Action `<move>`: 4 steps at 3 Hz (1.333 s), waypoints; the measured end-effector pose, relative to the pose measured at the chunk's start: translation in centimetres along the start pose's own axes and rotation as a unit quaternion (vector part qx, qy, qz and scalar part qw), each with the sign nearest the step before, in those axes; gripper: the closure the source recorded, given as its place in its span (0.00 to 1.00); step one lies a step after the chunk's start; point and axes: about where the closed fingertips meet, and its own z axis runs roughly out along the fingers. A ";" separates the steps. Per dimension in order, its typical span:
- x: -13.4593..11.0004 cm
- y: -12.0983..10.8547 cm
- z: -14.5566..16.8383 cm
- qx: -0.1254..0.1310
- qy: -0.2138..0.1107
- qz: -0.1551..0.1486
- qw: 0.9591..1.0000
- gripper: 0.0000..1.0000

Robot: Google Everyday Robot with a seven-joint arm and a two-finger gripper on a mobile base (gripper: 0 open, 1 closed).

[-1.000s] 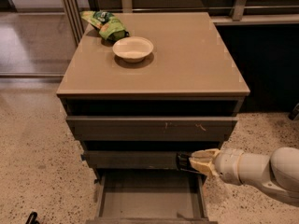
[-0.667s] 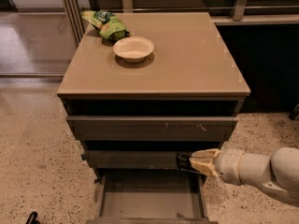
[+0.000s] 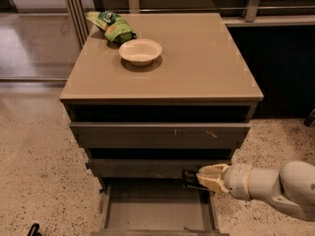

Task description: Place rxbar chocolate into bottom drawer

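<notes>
While the bottom drawer (image 3: 156,213) stands pulled open, we see the pincer (image 3: 198,179) reaching in from the right at the drawer's right rear corner, just below the middle drawer (image 3: 142,167). It is clamped on the small dark rxbar chocolate (image 3: 189,177), held above the drawer floor. On the counter (image 3: 197,68), a white bowl (image 3: 140,51) sits just beside a green chip bag (image 3: 111,26).

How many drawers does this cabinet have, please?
3. The top drawer and the middle drawer are pushed in; the bottom drawer is pulled out. The pincer hangs over its right rear corner. None seems hidden.
</notes>
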 end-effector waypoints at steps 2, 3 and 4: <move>11.4 0.2 5.7 -0.047 -0.007 0.079 0.996 1.00; 15.3 0.2 7.8 -0.034 0.004 0.102 0.994 1.00; 18.1 -0.1 10.3 -0.026 0.031 0.108 0.993 1.00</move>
